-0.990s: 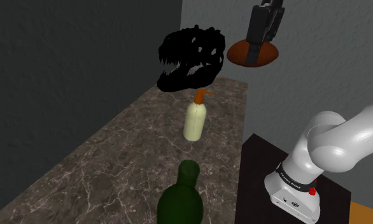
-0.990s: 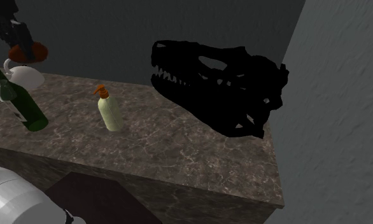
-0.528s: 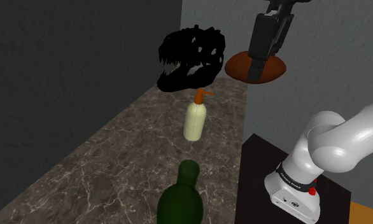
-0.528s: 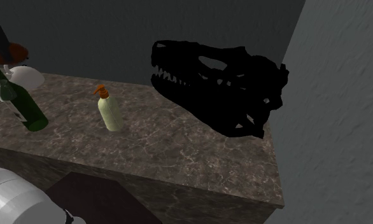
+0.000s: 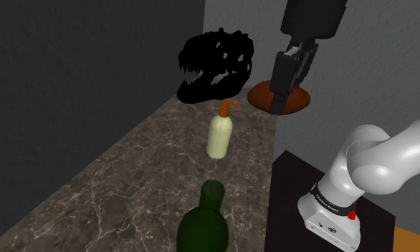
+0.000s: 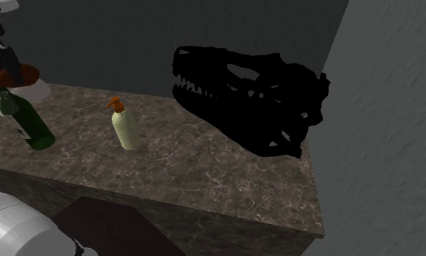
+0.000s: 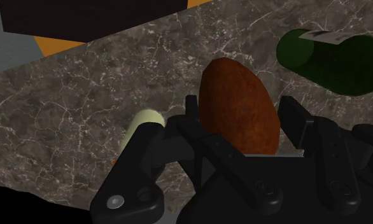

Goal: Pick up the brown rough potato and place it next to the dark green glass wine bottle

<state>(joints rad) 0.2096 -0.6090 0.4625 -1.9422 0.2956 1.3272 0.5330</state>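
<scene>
A dark, veined stone tabletop [image 5: 130, 179] runs away between grey walls, with the robot's dark stand [image 5: 294, 186] at its side. Nearest in the shoulder view stands the dark green wine bottle [image 5: 205, 222], its neck and shoulders rising from the lower edge. Further along is a cream soap bottle [image 5: 220, 136] with an orange pump, well apart from the wine bottle. The potato [image 5: 260, 95] hangs in the air on the wine bottle's side of the soap bottle, towards the shoulder view's right, not far from the wine bottle. The black end effector [image 5: 280, 107] is clenched on it. In the wrist view the two fingers [image 7: 193, 111] press against its opposite sides across the narrow width, and its blunt brown end pokes out past them over the stone. At the far end sits a solid black dinosaur skull [image 5: 216, 64], close to the wall. The potato is likely firm and fairly light, and its rough skin should give the fingers good friction. Being rounded, it could pivot if held near a tip, so the hold across the middle looks right. It is not fragile, but it may roll once set down. The glass bottle is the thing to spare, since a knock could topple it.
</scene>
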